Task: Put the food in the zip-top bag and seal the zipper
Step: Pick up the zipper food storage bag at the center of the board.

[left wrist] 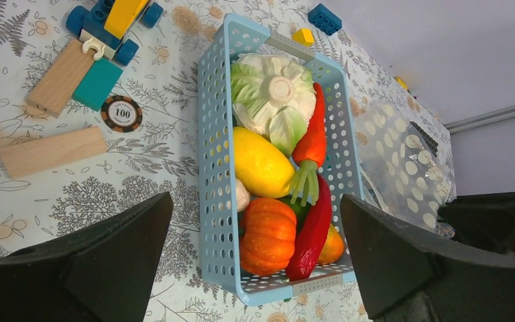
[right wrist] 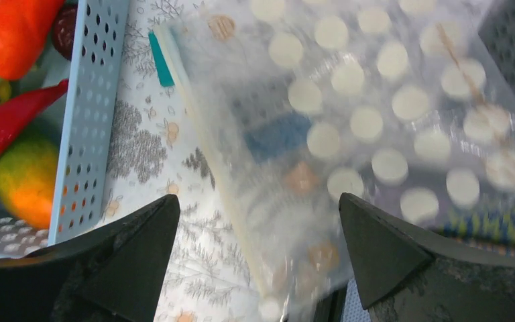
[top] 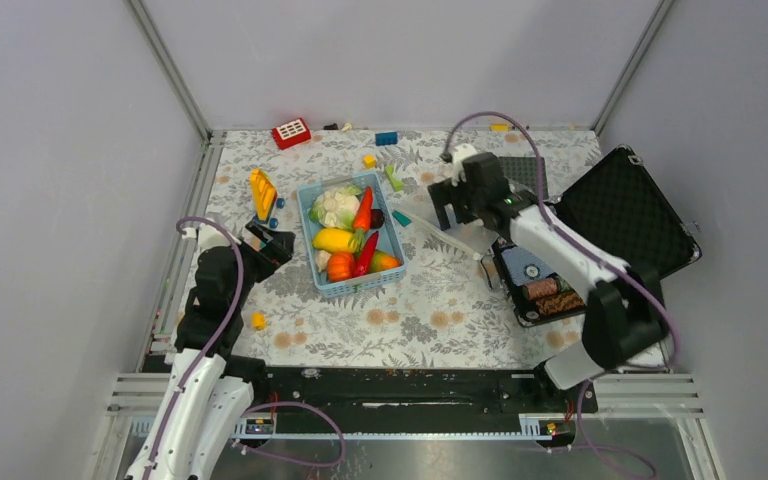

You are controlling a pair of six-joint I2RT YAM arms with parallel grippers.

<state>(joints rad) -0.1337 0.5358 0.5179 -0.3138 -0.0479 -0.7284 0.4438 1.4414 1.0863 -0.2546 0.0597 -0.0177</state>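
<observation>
The food lies heaped in a light-blue basket: a white-green cauliflower, an orange carrot, a yellow piece, an orange pumpkin and a red chili. To the basket's right, the clear dotted zip-top bag lies flat, its zipper along the edge facing the basket. My left gripper hovers open left of the basket, holding nothing. My right gripper hangs open above the bag, empty.
An open black case and a dark tray sit at the right. A red brick and a blue brick lie behind the basket. A yellow toy vehicle, wooden blocks and a chip lie left of it.
</observation>
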